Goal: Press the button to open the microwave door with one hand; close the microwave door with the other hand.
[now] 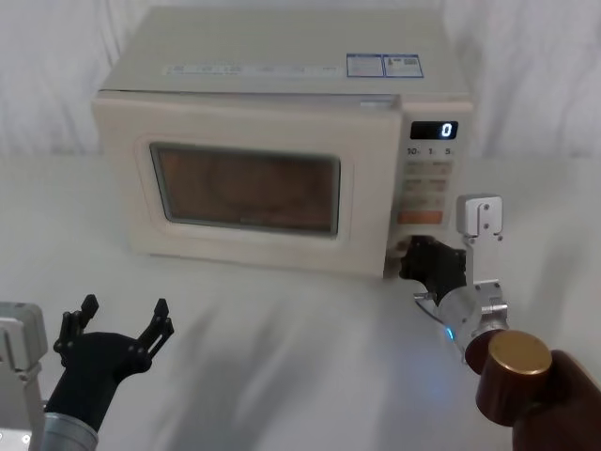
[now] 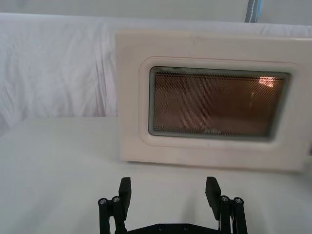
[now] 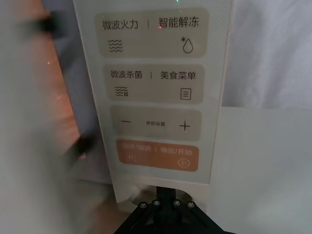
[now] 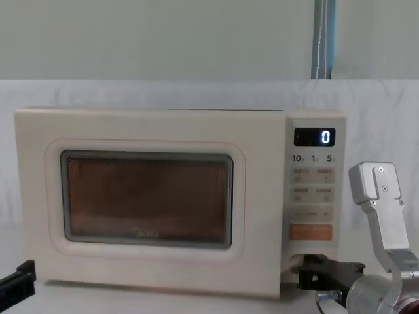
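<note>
Right end effector (image 1: 420, 261), state indeterminate, is directly before the button (image 3: 146, 191) beneath the orange key (image 3: 157, 155). Microwave door (image 1: 246, 193) stands ajar ahead of open left end effector (image 1: 122, 319).

You see the cream microwave (image 1: 282, 141) standing upright, its display showing 0. The microwave door (image 1: 246, 183) has sprung slightly ajar at its right edge. The button (image 3: 146, 191) sits below the orange key.
</note>
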